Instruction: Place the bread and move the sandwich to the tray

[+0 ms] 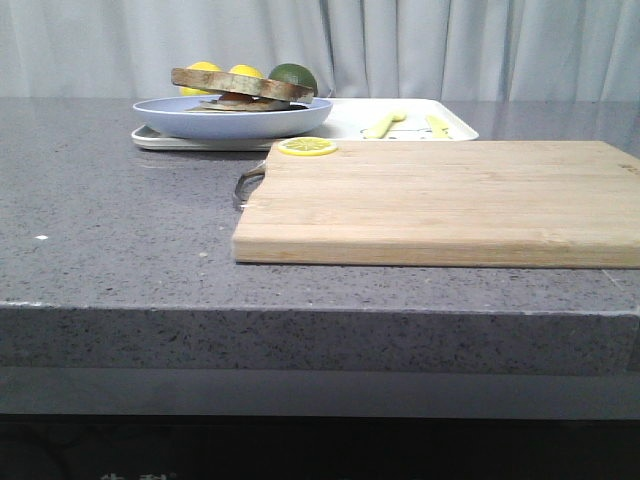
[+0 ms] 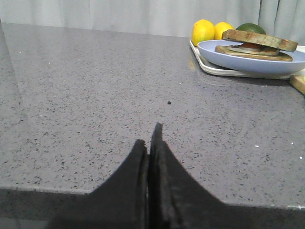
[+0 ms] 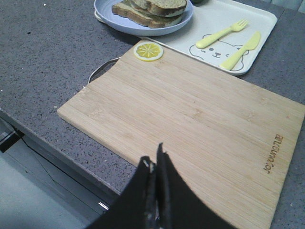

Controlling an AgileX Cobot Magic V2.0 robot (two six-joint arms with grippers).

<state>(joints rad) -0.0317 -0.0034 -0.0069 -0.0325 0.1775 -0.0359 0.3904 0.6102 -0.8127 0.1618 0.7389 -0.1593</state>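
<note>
The pale-blue plate (image 1: 290,118) stands on the left end of the white tray (image 1: 345,118) at the back of the table. On the plate lies the sandwich (image 2: 250,50), with white and red filling showing. A speckled brown-crusted bread slice (image 1: 240,83) lies on top of it, as the left wrist view (image 2: 259,39) and the right wrist view (image 3: 167,5) also show. My left gripper (image 2: 150,136) is shut and empty, low over the bare table near its front edge. My right gripper (image 3: 155,155) is shut and empty over the front edge of the cutting board (image 3: 190,114). Neither gripper shows in the front view.
The wooden cutting board (image 1: 440,200) lies in front of the tray, with a lemon slice (image 1: 307,147) on its far left corner and a metal handle (image 1: 246,185). A yellow fork (image 3: 221,33) and knife (image 3: 240,50) lie on the tray. Lemons (image 2: 203,31) and a lime (image 2: 250,27) sit behind the plate.
</note>
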